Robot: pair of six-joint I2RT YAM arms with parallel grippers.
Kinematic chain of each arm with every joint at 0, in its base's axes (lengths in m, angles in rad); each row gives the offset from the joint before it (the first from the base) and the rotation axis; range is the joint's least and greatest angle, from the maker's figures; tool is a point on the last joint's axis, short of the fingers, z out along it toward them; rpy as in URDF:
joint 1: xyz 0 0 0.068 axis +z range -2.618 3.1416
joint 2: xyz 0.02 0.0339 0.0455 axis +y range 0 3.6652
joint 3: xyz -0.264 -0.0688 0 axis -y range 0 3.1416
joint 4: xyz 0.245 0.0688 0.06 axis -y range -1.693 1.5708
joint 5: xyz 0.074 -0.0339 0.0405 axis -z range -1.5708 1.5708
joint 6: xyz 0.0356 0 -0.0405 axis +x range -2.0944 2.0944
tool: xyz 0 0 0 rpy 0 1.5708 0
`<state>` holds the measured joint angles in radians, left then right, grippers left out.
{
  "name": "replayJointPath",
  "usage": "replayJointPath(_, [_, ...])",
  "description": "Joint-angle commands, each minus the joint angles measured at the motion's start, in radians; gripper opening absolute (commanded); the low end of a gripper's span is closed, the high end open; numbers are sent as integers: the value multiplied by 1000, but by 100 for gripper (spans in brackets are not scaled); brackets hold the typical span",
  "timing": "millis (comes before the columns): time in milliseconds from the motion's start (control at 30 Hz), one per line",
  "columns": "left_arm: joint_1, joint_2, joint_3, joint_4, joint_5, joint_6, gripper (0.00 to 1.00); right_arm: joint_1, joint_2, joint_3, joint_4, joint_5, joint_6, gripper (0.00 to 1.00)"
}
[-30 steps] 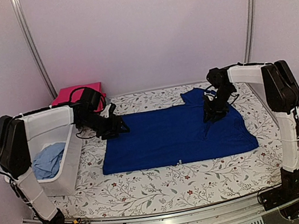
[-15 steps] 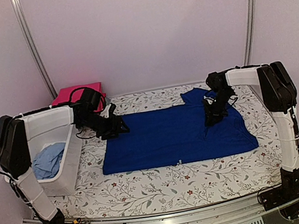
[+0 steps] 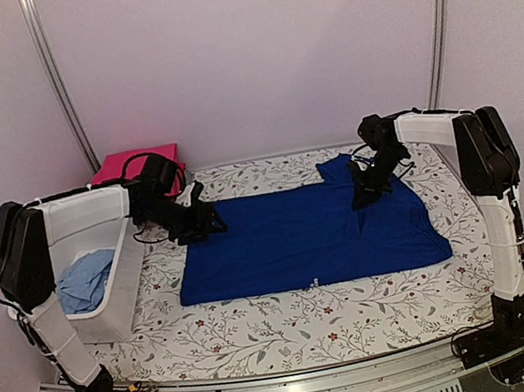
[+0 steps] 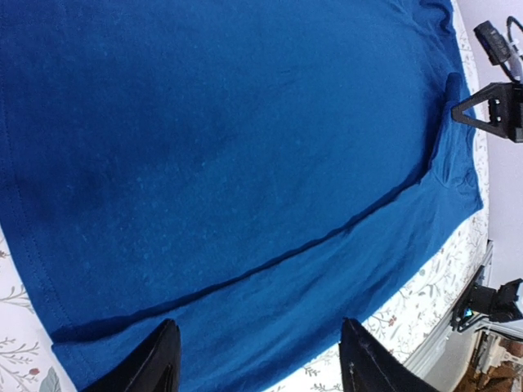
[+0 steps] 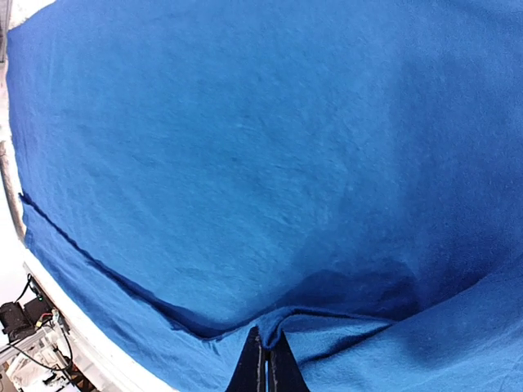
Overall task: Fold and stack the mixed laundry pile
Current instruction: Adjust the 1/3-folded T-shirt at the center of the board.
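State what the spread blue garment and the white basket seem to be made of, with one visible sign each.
Blue garment: soft matte knit fabric, likely cotton; it creases and shows a stitched hem. White basket: apparently rigid smooth plastic; its wall stands straight and even.

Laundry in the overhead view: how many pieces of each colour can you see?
royal-blue garment: 1
pale-blue garment: 1
Total: 2
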<state>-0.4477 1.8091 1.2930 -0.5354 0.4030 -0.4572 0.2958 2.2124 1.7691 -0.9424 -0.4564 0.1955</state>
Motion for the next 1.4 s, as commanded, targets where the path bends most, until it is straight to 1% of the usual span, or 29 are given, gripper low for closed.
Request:
replayJointPath(0, [-2, 25, -10, 8, 0, 2, 66, 20, 12, 37, -2, -44, 5, 0])
replayJointPath(200, [-1, 36, -13, 11, 4, -1, 66, 56, 51, 69, -8, -86, 9, 0])
replayJointPath(533, [-2, 38, -31, 18, 3, -5, 66, 102, 88, 105, -16, -104, -28, 0])
replayJointPath(600, [-2, 38, -33, 20, 1, -5, 66, 105, 88, 108, -19, -104, -39, 5])
replayJointPath(633, [-1, 39, -34, 20, -1, -5, 66, 105, 87, 109, -20, -103, -42, 10])
replayJointPath(700, [0, 38, -36, 19, -6, -5, 67, 105, 85, 109, -23, -99, -45, 32])
replayJointPath(733, [2, 36, -38, 19, -5, -5, 67, 102, 75, 105, -24, -91, -45, 41])
replayJointPath(800, [9, 27, -45, 28, 0, -5, 70, 92, 45, 81, -9, -71, -41, 52])
replayJointPath(833, [13, 21, -51, 34, 3, -5, 71, 79, 8, 56, 7, -71, -38, 55])
replayJointPath(933, [23, 14, -64, 39, 5, 4, 74, 22, -106, -43, 69, -76, -26, 62])
replayJointPath(1067, [26, 54, -35, 33, 2, 23, 74, -44, -194, -167, 127, -75, -26, 65])
replayJointPath(1200, [26, 126, 13, 5, -14, 34, 74, -60, -160, -215, 128, -84, -62, 65])
replayJointPath(1367, [23, 157, -25, -2, -27, 36, 72, -60, -130, -306, 166, -77, -72, 65])
